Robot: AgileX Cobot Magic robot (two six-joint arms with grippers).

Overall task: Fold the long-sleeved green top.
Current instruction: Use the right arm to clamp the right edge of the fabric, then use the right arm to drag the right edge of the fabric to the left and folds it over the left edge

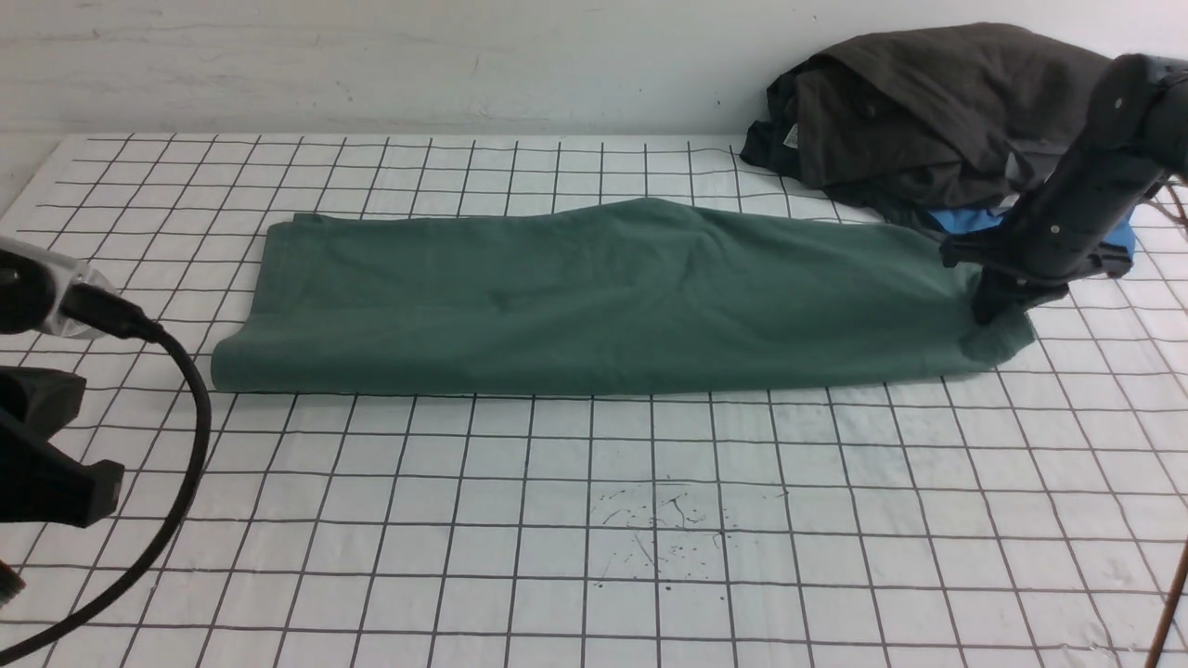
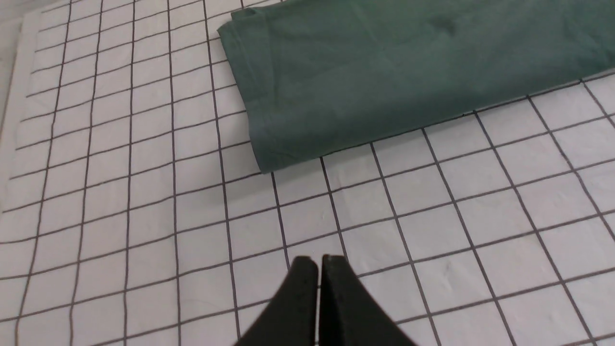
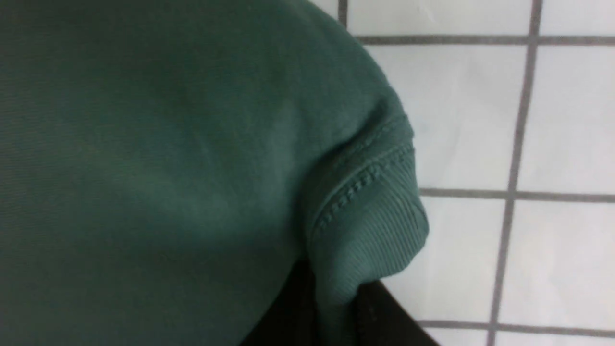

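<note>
The green long-sleeved top [image 1: 594,297] lies folded into a long band across the middle of the gridded table, running left to right. Its left end [image 2: 384,72] fills the upper part of the left wrist view. My right gripper [image 1: 991,311] is down on the band's right end, shut on the ribbed edge [image 3: 370,226] of the top; the cloth is pinched between the two black fingers [image 3: 384,312]. My left gripper [image 2: 319,262] hangs shut and empty over bare table, nearer to me than the top's left end. In the front view both arms show.
A heap of dark grey-black garments [image 1: 928,111] with a bright blue garment [image 1: 970,221] under it sits at the back right, just behind my right arm. A black cable [image 1: 190,445] loops from the left arm. Ink specks [image 1: 659,529] mark the table's near middle.
</note>
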